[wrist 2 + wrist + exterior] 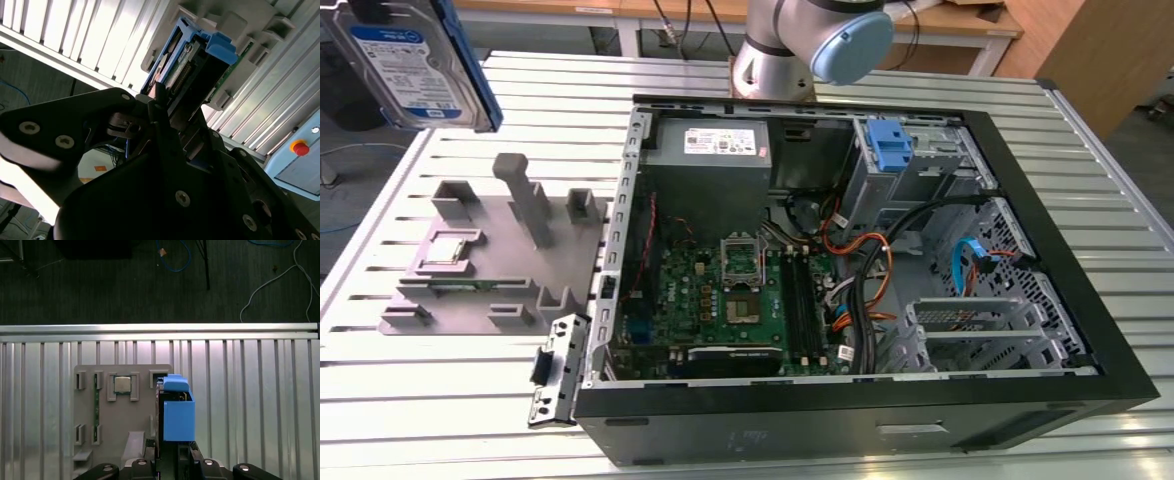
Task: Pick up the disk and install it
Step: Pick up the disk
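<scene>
Half done, I judge: the claw (170, 112) is clamped on the disk (403, 60), held aloft at ten o'clock in the exterior view, clear of the grey holder (480, 265); fitting it into the open computer case (787, 430) remains

— Where does the arm (807, 40) stand?
— At the far edge of the desk (480, 400) in the exterior view, its grey-and-blue joint upright.
— And the tool (175, 107)?
— Its black fingers (162, 125) are clamped on the disk (200, 55), which it holds above the desk.
</scene>
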